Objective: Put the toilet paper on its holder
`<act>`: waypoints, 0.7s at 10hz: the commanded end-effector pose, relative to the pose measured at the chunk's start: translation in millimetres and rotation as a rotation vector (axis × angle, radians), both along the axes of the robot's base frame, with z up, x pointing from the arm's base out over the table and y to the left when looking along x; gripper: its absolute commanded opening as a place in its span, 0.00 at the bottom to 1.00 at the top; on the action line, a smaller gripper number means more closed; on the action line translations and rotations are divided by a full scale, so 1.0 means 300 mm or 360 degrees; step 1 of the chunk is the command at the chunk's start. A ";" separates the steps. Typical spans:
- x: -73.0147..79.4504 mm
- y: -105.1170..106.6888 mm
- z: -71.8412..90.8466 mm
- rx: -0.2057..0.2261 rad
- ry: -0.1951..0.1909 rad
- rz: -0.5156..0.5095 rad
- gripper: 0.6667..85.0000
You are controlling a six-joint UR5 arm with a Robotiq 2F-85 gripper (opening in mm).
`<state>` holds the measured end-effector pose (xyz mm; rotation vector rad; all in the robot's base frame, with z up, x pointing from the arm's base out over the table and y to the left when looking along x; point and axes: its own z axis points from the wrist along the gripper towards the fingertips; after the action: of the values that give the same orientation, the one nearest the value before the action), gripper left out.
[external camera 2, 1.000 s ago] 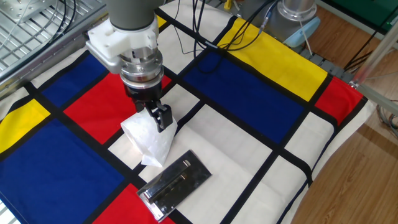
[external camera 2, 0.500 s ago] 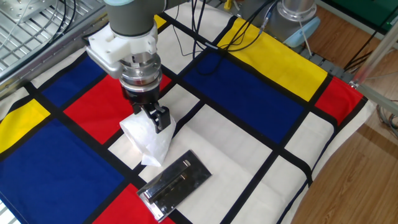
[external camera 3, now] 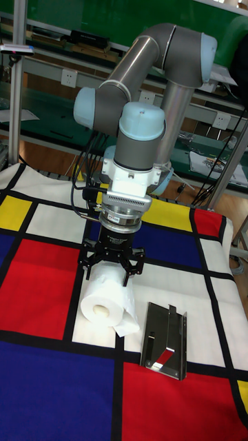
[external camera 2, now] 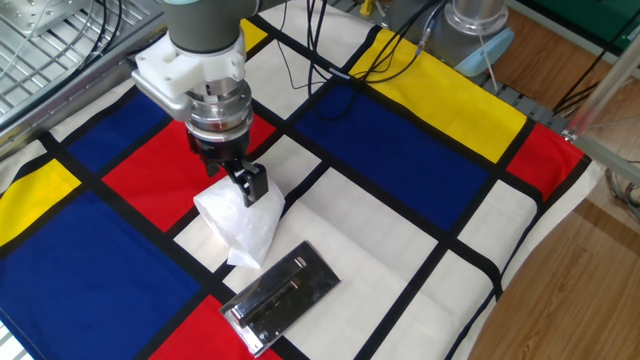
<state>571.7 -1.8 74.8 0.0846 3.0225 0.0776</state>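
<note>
We see soft matt paper on the toilet paper (external camera 3: 105, 301), glossy chrome metal (mirror-dark) on the holder (external camera 3: 165, 340).

Grey tubular arm (external camera 3: 148, 58) with pale blue joint caps, a white wrist block, a ribbed silver collar, then the black gripper (external camera 3: 112, 267); black cables trail behind.

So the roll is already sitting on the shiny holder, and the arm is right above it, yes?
Not quite. The roll lies on the cloth beside the holder, apart from it, as the tall fixed view shows. The arm's gripper is indeed right above the roll.
</note>
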 end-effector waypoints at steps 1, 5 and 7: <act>0.012 0.006 0.010 0.0018 -0.0008 0.0019 0.95; 0.017 0.041 0.044 0.0017 0.0014 0.0024 0.95; 0.019 0.080 0.060 0.0020 0.0029 0.0001 0.95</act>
<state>575.6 9.3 85.0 0.0631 3.0343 0.0792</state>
